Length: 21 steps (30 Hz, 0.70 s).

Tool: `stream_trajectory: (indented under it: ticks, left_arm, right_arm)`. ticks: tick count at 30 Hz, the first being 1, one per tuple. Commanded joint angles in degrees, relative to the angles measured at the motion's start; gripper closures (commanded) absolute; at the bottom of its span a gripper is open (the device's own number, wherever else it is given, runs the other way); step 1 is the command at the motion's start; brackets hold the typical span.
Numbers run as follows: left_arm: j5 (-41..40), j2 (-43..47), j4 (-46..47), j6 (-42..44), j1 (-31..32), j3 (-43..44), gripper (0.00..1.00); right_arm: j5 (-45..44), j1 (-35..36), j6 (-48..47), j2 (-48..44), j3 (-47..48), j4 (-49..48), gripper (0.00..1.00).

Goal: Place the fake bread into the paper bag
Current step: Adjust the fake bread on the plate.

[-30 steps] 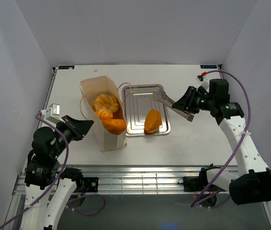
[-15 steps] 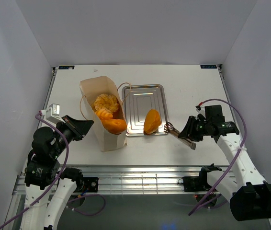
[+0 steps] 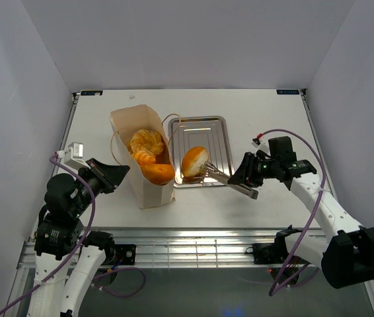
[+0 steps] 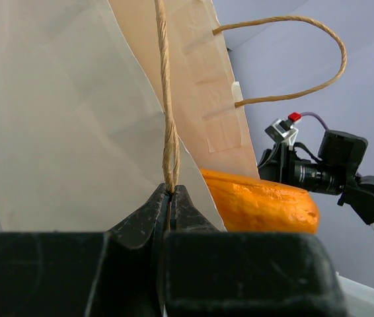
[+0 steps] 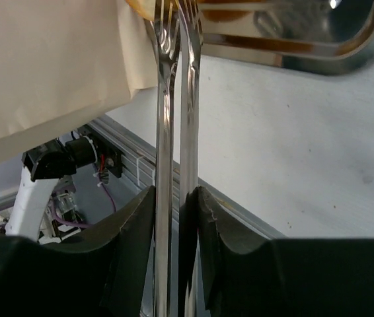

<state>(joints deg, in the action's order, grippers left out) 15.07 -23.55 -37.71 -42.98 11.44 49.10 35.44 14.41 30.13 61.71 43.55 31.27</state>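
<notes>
The pale tan paper bag stands open on the table, with a braided bread and a long orange loaf inside. My left gripper is shut on the bag's cord handle, which is pinched at the fingertips of the left gripper. The loaf shows just past the bag's edge. My right gripper is shut on metal tongs. The tongs' tips clasp a round roll over the near left part of the tray. In the right wrist view, the tongs run up from the right gripper.
The silver metal tray sits just right of the bag, and its rim shows in the right wrist view. The bag's second cord handle loops upward. Grey walls enclose the white table, with a metal rail along its near edge.
The right arm swung from the tray's far right toward the near edge, then pushed the tongs left onto the roll. The roll has shifted left and turned. The left arm has stayed still.
</notes>
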Motion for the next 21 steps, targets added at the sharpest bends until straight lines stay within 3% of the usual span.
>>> stream_trajectory:
  ticks: [1,6,12,21]
  left_arm:
    - [0.1,-0.8,-0.8,0.1,0.2,1.2,1.00]
    - [0.5,-1.1,-1.0,-0.2,0.2,1.6,1.00]
    - [-0.6,-1.5,-2.3,0.4,0.2,2.7,1.00]
    - [0.5,-1.3,-1.2,-0.3,0.2,1.5,1.00]
  right_arm:
    - [-0.5,1.1,1.2,3.0,7.0,-8.4,0.63]
    - [-0.4,1.3,0.7,8.5,10.9,-10.7,0.63]
    - [-3.7,1.3,-1.9,6.6,11.4,-8.6,0.58]
    - [2.6,0.2,-2.3,5.7,7.6,-8.9,0.51]
